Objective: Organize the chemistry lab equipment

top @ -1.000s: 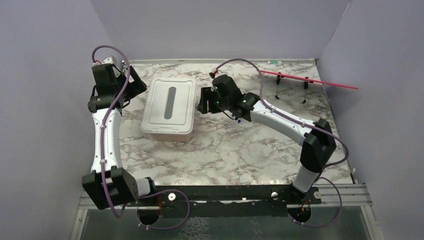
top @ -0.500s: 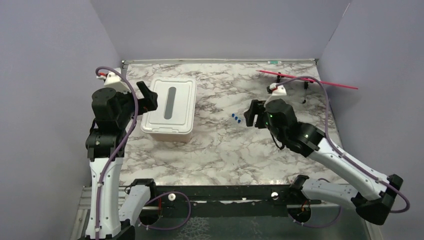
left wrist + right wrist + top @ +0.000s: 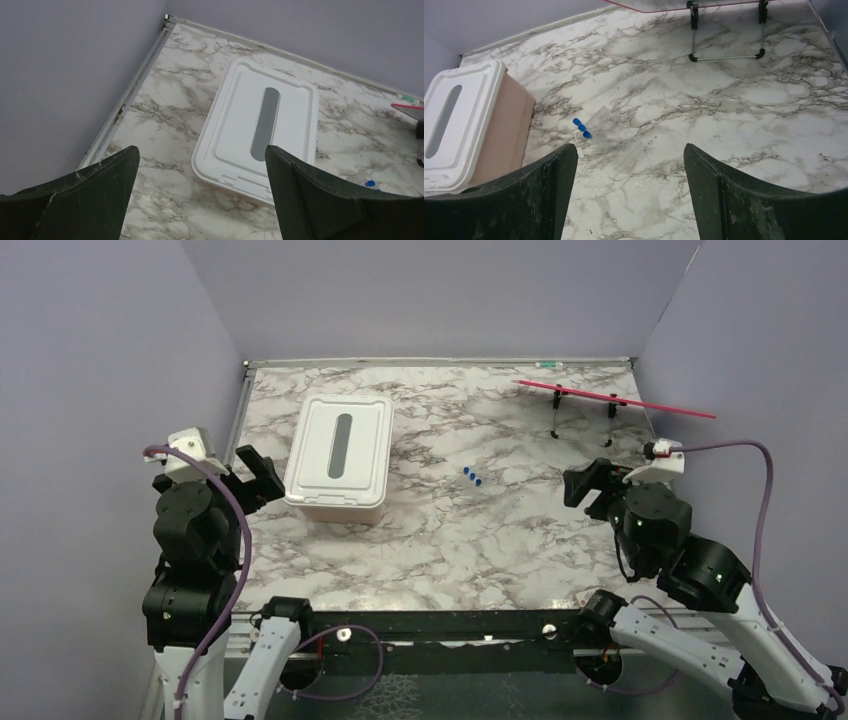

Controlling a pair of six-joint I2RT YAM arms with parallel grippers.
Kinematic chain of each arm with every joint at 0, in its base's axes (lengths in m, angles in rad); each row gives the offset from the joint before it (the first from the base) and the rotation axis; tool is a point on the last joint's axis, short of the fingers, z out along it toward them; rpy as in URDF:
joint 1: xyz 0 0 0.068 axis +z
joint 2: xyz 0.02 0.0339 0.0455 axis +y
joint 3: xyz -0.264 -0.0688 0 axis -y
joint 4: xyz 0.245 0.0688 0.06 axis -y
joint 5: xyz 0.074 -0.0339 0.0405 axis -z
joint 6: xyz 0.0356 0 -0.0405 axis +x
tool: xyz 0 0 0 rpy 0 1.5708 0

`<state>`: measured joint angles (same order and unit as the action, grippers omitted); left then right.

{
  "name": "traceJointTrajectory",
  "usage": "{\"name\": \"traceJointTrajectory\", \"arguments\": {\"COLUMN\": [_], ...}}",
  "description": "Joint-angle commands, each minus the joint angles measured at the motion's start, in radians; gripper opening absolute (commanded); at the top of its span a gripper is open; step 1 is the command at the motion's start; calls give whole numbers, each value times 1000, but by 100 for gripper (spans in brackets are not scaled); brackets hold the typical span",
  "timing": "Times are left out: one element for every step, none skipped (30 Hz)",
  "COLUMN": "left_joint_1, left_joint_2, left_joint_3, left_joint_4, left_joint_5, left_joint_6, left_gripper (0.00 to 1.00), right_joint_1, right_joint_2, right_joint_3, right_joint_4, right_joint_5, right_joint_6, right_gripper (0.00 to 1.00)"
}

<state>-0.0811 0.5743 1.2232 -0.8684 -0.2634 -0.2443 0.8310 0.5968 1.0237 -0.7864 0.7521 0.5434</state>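
Note:
Three clear blue-capped tubes (image 3: 472, 477) lie side by side on the marble in the middle of the table, also in the right wrist view (image 3: 582, 127). One blue cap (image 3: 370, 183) shows at the left wrist view's right edge. My left gripper (image 3: 258, 472) hangs open and empty at the near left, just left of the tub (image 3: 335, 505); in its own view (image 3: 201, 149) the jaws frame the lid's near corner. My right gripper (image 3: 590, 483) is open and empty at the near right, well away from the tubes, with bare marble between its jaws (image 3: 629, 146).
A pink rectangular tub (image 3: 506, 130) stands left of centre, closed by a white lid (image 3: 340, 445) with a grey slot (image 3: 265, 122). A red bar on thin black-footed legs (image 3: 610, 400) stands at the back right (image 3: 726, 30). Purple walls close in the table on three sides.
Both arms have drawn back from the tub toward the near edge, left to the left side, right to the right side. The blue-capped tubes, earlier covered by the right arm, now show.

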Motion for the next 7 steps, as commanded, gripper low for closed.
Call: {"name": "traceJointTrajectory", "arguments": {"left_joint_1": [-8, -8, -8, -8, -8, -9, -8], "left_joint_2": [6, 6, 9, 11, 16, 21, 21], "left_joint_3": [34, 35, 37, 38, 39, 41, 42], "left_joint_4": [-29, -29, -30, -32, -36, -41, -43], "left_joint_5": [-67, -63, -61, -57, -55, -56, -59], "left_joint_6": [11, 10, 10, 15, 19, 18, 14], "left_gripper": [99, 99, 99, 99, 99, 99, 99], "right_joint_1": [-1, -1, -1, -1, -1, -1, -2], "right_joint_2": [-25, -25, -24, -22, -21, -21, -21], "right_joint_3": [17, 16, 16, 16, 15, 13, 11], "right_joint_4": [-50, -52, -55, -64, -68, -70, -68], "right_joint_5": [68, 67, 67, 68, 70, 69, 67], "right_joint_6": [35, 36, 40, 47, 52, 56, 58], "right_gripper": [82, 82, 82, 82, 82, 82, 82]}}
